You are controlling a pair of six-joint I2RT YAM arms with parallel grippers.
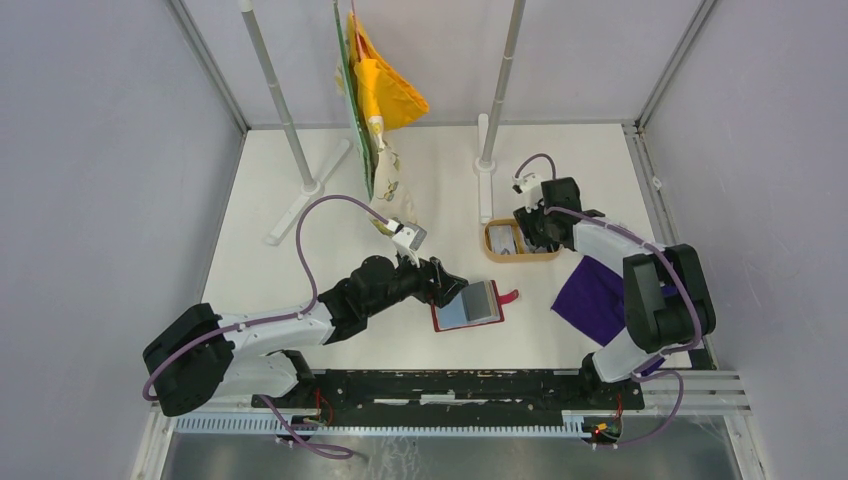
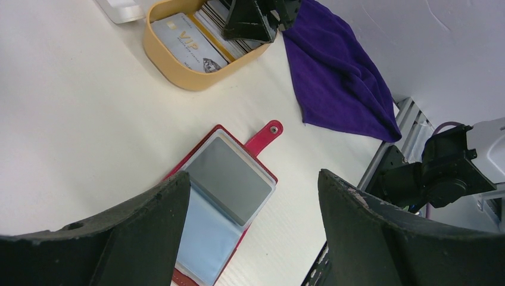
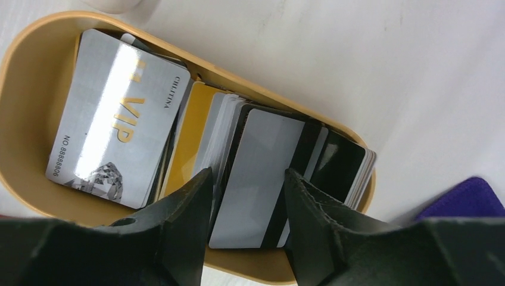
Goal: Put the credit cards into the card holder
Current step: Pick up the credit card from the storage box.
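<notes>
**While holder lies open, right gripper straddles a card in the tray**

As seen from the top cam, holder (image 1: 468, 306) lies flat and unfolded on the table (image 1: 300, 260), front-centre, just ahead of the left gripper (image 1: 452, 284). Its long axis runs roughly left-right and is slightly skewed. Its tab (image 1: 511, 295) points right, toward the cloth (image 1: 590, 295). Clear sleeves face up, red edge showing round them.

Left gripper: jaws wide, holding nothing, hovering over the holder's left half. The left wrist cam shows the holder between the two fingers (image 2: 119, 238).

Cards (image 3: 238, 149) are all in the tray (image 1: 520, 257), behind and slightly right of the holder and well apart from it. The tray's long axis also runs left-right.
- VIP card (image 3: 113, 119) lies flat, face up, at one end of the tray.
- The rest are stacked and fanned at the other end.
- On top of the stack is a grey card (image 3: 256, 173) with a dark stripe down one long edge. Its long axis is in line with the fingers.

Right gripper (image 3: 247, 173): down in the tray, jaws half apart, one finger on each long edge of the grey card. Can't tell whether it is pinching or just flanking it.
</notes>
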